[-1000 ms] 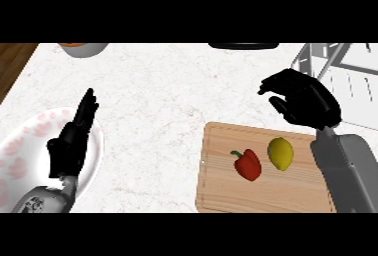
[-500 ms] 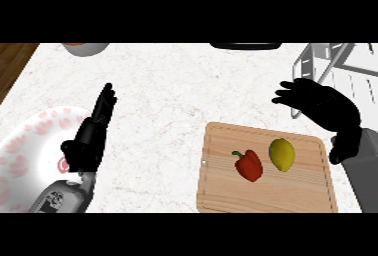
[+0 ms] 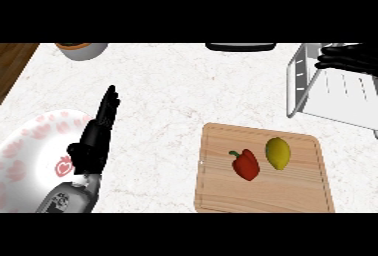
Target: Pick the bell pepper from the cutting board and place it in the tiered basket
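A red bell pepper (image 3: 246,164) lies on the wooden cutting board (image 3: 258,200), left of a yellow lemon (image 3: 278,153). The white wire tiered basket (image 3: 325,85) stands at the upper right, beyond the board. My right hand (image 3: 351,57) hovers over the basket's top at the view's right edge, fingers spread, holding nothing, well away from the pepper. My left hand (image 3: 96,135) rests open at the lower left, fingers straight and pointing up.
A white plate with pink spots (image 3: 33,160) lies at the left edge beside my left hand. An orange-rimmed bowl (image 3: 81,49) sits at the top left. A dark object (image 3: 240,46) shows at the top centre.
My right hand has moved up and to the right, from above the board to over the basket. The view has barely shifted, but the left hand now shows further right.
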Motion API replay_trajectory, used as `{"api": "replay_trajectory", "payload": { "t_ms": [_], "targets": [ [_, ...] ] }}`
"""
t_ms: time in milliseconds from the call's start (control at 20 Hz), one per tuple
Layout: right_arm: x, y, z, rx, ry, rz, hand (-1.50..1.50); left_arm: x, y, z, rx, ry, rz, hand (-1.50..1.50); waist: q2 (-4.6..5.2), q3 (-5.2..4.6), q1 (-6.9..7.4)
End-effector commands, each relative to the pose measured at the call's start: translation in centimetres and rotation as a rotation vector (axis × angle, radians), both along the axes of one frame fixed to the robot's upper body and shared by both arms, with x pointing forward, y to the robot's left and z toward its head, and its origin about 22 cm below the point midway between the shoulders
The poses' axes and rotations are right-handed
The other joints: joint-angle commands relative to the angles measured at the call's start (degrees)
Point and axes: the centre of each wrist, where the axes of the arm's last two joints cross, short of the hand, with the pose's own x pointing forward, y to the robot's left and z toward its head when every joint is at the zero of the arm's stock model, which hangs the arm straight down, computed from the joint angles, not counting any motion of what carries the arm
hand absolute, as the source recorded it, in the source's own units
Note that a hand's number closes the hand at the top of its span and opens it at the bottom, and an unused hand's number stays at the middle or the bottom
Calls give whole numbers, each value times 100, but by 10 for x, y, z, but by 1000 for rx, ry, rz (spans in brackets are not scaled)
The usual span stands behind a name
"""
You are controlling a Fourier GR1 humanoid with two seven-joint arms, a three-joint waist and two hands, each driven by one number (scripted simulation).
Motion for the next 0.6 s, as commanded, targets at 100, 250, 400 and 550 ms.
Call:
{"api": "replay_trajectory", "payload": {
  "t_ms": [100, 250, 400, 550],
  "targets": [
    [-42, 41, 71, -328, -357, 134, -150, -2, -3, 2, -6, -1, -5, 0, -16, 0, 26],
    [-63, 71, 55, -411, -431, 132, -150, 1, 9, 4, -16, 2, 13, 0, 6, -7, 24],
    [-73, 85, 40, -470, -461, 137, -150, 5, -5, 3, 11, -12, -13, 0, 37, -9, 25],
    [-84, 81, 21, -494, -444, 142, -150, -8, -5, 4, -4, -7, 4, 0, 21, -9, 46]
  ]
}}
